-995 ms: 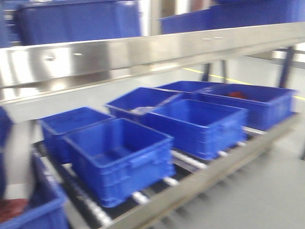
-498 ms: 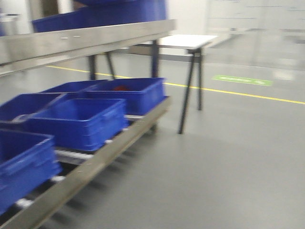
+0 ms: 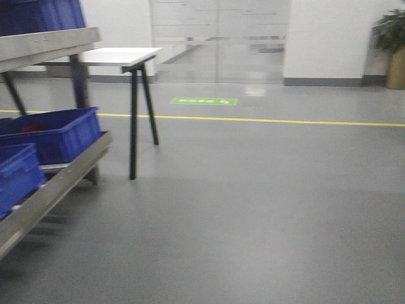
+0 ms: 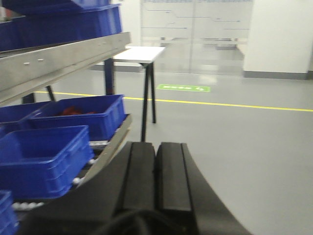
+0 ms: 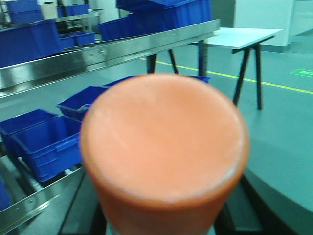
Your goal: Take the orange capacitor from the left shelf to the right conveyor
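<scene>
Exterior front-facing view shows mostly grey floor (image 3: 253, 209). The left shelf (image 3: 44, 47) sits at the left edge only, with blue bins (image 3: 54, 133) on the rack under it and a white table (image 3: 120, 56) just behind. Neither arm appears here, nor the orange capacitor, nor the right conveyor. This view therefore gives no heading toward the belt, only that the shelf lies off to the left.

Left wrist-mounted view shows the left gripper (image 4: 155, 166) with its two black fingers pressed flat together and nothing between them. The shelf and bins stand to its left, apart from it.

Right wrist-mounted view is filled by the orange capacitor (image 5: 164, 147), seen end-on. Its round flat end faces the lens, so its long axis runs straight out from the right gripper (image 5: 161, 218). It hangs in the air, clear of the shelf behind it and to the left. The cylinder hides nearly all of the fingers, with only dark strips showing low at either side, and I judge the claw is pinching the capacitor's body. The right arm thus has the part, and the coming move turns on where the conveyor lies from it, which no view shows. Only this view shows the capacitor, and all three views show open floor to the right.
</scene>
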